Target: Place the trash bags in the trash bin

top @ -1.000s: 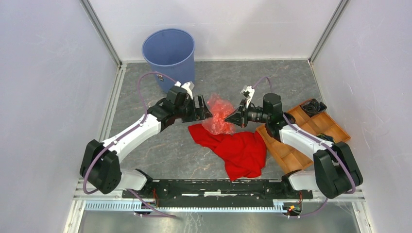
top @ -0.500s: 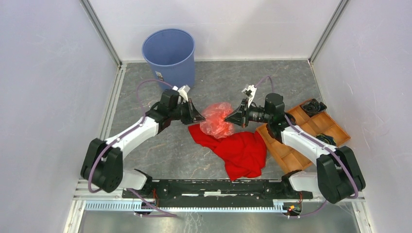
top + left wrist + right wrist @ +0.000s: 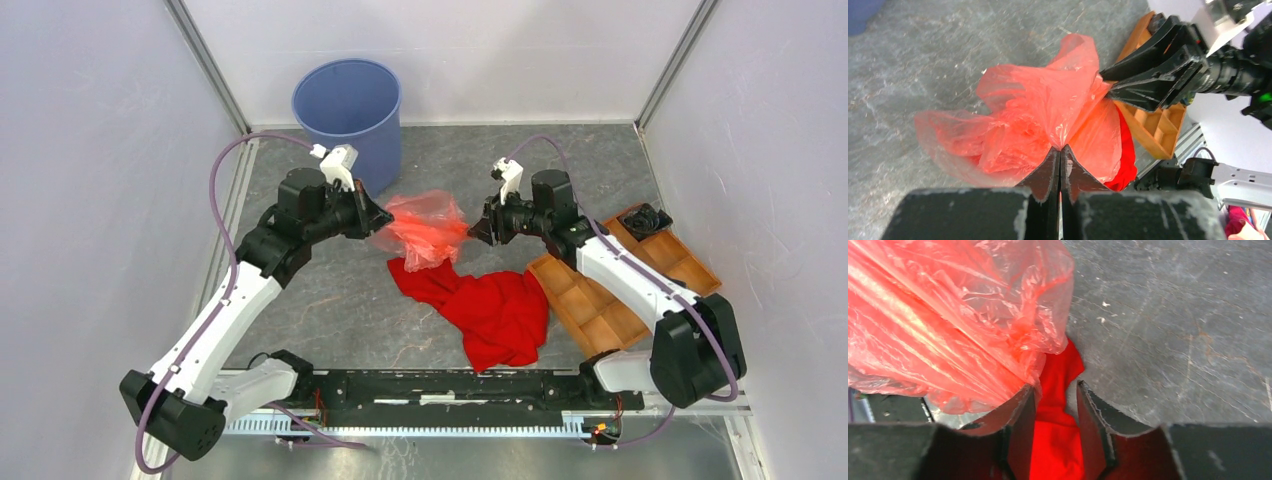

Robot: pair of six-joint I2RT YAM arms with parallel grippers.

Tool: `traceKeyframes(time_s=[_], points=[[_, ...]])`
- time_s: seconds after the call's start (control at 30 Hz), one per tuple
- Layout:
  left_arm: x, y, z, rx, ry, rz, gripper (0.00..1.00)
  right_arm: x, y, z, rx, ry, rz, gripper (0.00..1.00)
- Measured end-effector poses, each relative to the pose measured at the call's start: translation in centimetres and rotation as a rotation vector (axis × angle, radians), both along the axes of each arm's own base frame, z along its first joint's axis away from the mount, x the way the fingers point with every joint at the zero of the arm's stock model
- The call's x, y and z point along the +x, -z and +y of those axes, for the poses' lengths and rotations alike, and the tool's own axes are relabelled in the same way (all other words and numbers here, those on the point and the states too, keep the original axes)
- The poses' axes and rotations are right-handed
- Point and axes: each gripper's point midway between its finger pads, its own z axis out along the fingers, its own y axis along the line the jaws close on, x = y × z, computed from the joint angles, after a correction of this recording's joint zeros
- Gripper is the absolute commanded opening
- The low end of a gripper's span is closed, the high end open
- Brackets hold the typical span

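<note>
The trash bag (image 3: 420, 228) is a thin red-orange film, stretched between the two grippers above the table. My left gripper (image 3: 378, 217) is shut on its left end. The left wrist view shows the jaws (image 3: 1060, 148) pinched together on a fold of the bag (image 3: 1048, 115). My right gripper (image 3: 475, 230) is at the bag's right end with its jaws apart. In the right wrist view this gripper (image 3: 1055, 386) has only red cloth showing through the gap. The bag (image 3: 948, 315) brushes the outside of its left finger. The blue trash bin (image 3: 348, 110) stands upright behind the left gripper.
An opaque red cloth (image 3: 490, 305) lies crumpled on the table under and in front of the bag. An orange-brown compartment tray (image 3: 585, 305) sits at the right, under the right arm, with dark items (image 3: 648, 218) at its far end. White walls enclose the table.
The left gripper shut on the bag, then rose and drew back left toward the bin, stretching the film. The right gripper opened and shifted slightly back; the bag is up off the cloth.
</note>
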Motion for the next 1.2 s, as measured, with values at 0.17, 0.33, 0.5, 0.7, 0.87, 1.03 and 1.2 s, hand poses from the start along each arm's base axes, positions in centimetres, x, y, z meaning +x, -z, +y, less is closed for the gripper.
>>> traceKeyframes(time_s=[0.17, 0.33, 0.5, 0.7, 0.87, 1.03, 1.2], points=[[-0.6, 1.4, 0.6, 0.044, -0.011, 0.063, 0.02, -0.1, 0.8, -0.9, -0.095, 0.06, 0.005, 0.8], [-0.2, 1.3, 0.8, 0.042, -0.043, 0.087, 0.02, -1.8, -0.3, -0.7, -0.117, 0.05, -0.022, 0.98], [0.9, 2.6, 0.7, 0.001, -0.115, 0.188, 0.02, -3.0, -2.8, 0.1, -0.093, 0.024, -0.119, 0.98], [2.4, 5.0, 2.0, -0.078, -0.244, 0.354, 0.02, -2.8, -2.3, -0.7, -0.195, 0.083, -0.175, 0.98], [1.6, 7.2, 1.5, -0.188, -0.273, 0.526, 0.02, -6.5, -1.4, 5.4, -0.189, -0.094, -0.213, 0.98], [0.7, 7.2, 0.6, -0.309, -0.284, 0.597, 0.02, -9.8, 0.2, 11.7, -0.148, -0.199, -0.279, 0.98], [-0.4, 5.6, 0.4, -0.393, -0.274, 0.574, 0.02, -11.4, 1.8, 13.9, -0.089, -0.133, -0.35, 0.98]])
